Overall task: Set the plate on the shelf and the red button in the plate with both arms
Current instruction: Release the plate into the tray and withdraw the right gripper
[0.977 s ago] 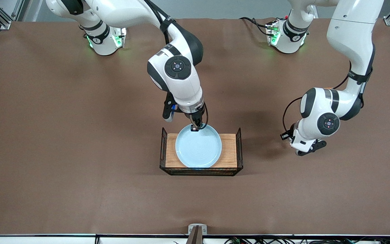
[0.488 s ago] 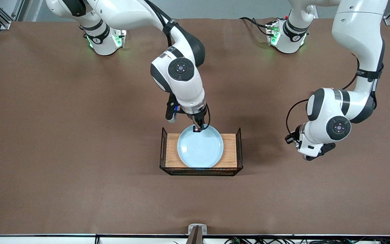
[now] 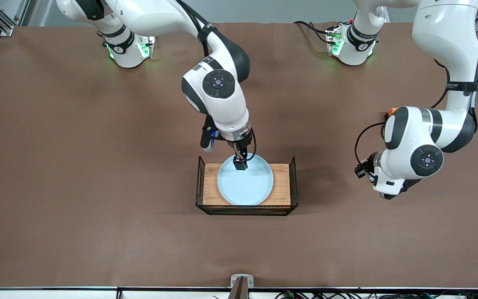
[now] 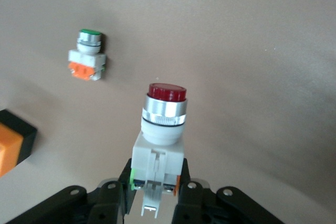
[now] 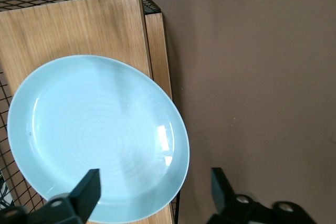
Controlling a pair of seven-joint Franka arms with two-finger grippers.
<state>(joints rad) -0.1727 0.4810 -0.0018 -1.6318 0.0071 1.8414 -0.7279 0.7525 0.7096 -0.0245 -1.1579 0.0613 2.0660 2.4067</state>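
The pale blue plate [image 3: 245, 181] lies flat on a wooden board in a wire rack at the table's middle. It also shows in the right wrist view [image 5: 94, 135]. My right gripper [image 3: 240, 164] is open and empty just above the plate's rim on the side toward the robots' bases, its fingers spread over the plate's edge [image 5: 155, 178]. My left gripper [image 4: 156, 184] is shut on the white-grey body of the red button [image 4: 164, 119], dark red cap pointing away, above the bare table toward the left arm's end. In the front view the left wrist [image 3: 392, 180] hides that gripper.
The wooden board [image 3: 282, 182] has black wire ends [image 3: 293, 174]. In the left wrist view a similar part with a green cap [image 4: 87, 56] lies on the table, and a black-and-orange block [image 4: 10, 142] sits at the edge. An orange bit [image 3: 391, 111] peeks out beside the left arm.
The right gripper has come off the plate's rim and now stands open just over the plate, which shifted slightly on the board. The left arm has risen higher above the table with the red button.
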